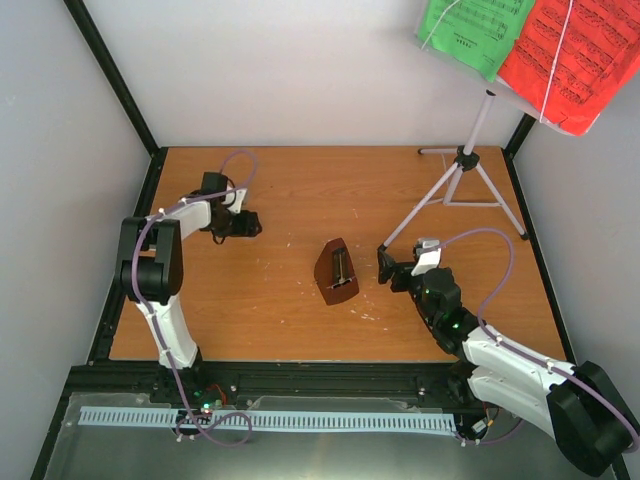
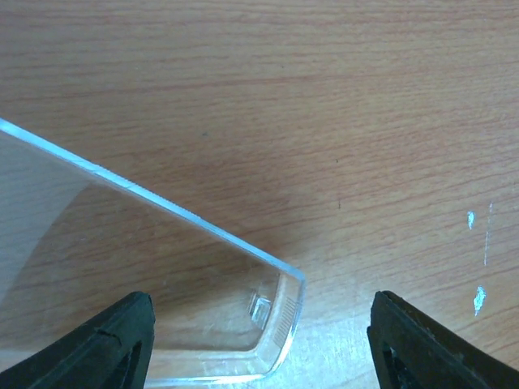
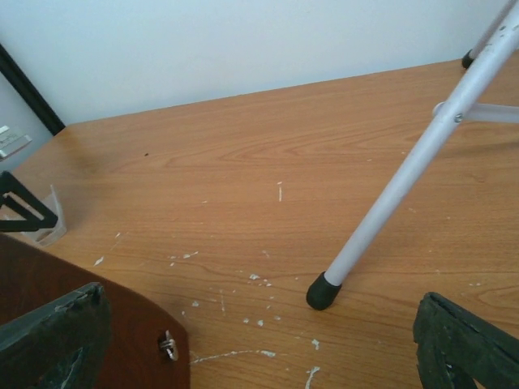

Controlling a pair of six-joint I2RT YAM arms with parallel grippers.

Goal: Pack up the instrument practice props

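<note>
The dark brown pyramid metronome (image 1: 336,272) stands at the table's middle with its front open; its side fills the lower left of the right wrist view (image 3: 73,324). Its clear cover (image 2: 162,267) lies flat on the wood. My left gripper (image 2: 259,344) is open just above the cover's narrow end, fingers (image 2: 113,344) apart on either side. In the top view the left gripper (image 1: 245,224) is left of centre. My right gripper (image 1: 385,268) is open and empty, between the metronome and a leg of the white tripod stand (image 1: 462,170). Green (image 1: 480,30) and red (image 1: 575,55) sheets rest on the stand.
The tripod's black-capped foot (image 3: 323,292) rests on the table just ahead of my right gripper (image 3: 259,348). The clear cover (image 3: 49,219) and my left gripper's black tip show at the far left of the right wrist view. Black frame posts and white walls edge the table (image 1: 300,190).
</note>
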